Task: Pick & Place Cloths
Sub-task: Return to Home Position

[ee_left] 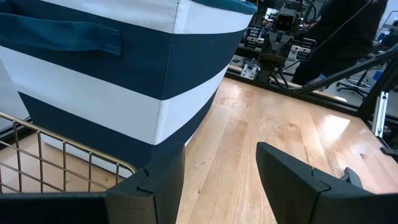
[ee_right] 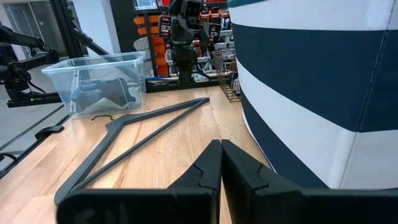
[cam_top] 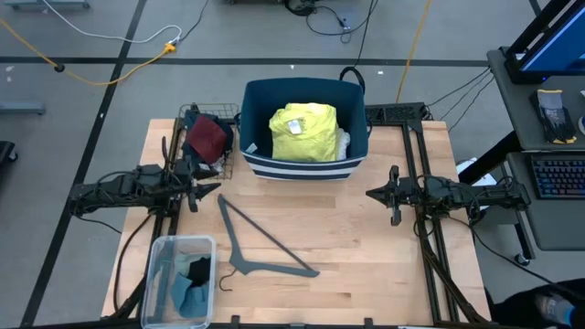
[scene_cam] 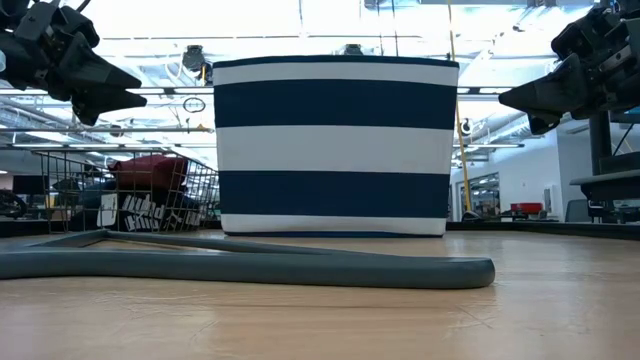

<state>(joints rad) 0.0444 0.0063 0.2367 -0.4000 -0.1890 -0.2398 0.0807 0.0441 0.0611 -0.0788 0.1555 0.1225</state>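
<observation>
The yellow T-shirt (cam_top: 303,131) lies bunched inside the striped laundry bin (cam_top: 302,168), beside the white shirt (cam_top: 343,143). Off the bin's front left corner, the left gripper (cam_top: 208,190) hangs spread and empty. Off its front right corner, the right gripper (cam_top: 373,194) is pinched closed on nothing and looks slightly nearer the T-shirt.

You have three containers in the high view: one bin (cam_top: 302,168) at top centre, one basket (scene_cam: 70,190) at upper left and one tub (cam_top: 183,240) at lower left. You can count six cloths, two per container: a yellow shirt (cam_top: 303,131) and a white piece (cam_top: 343,143); a maroon piece (cam_top: 207,139) and a lettered navy piece (scene_cam: 142,212); a black piece (cam_top: 198,270) and a grey-blue piece (cam_top: 187,297). There is one hanger (cam_top: 265,239), one table (cam_top: 366,265) and two arms: the left arm (cam_top: 128,187) and the right arm (cam_top: 457,192).
</observation>
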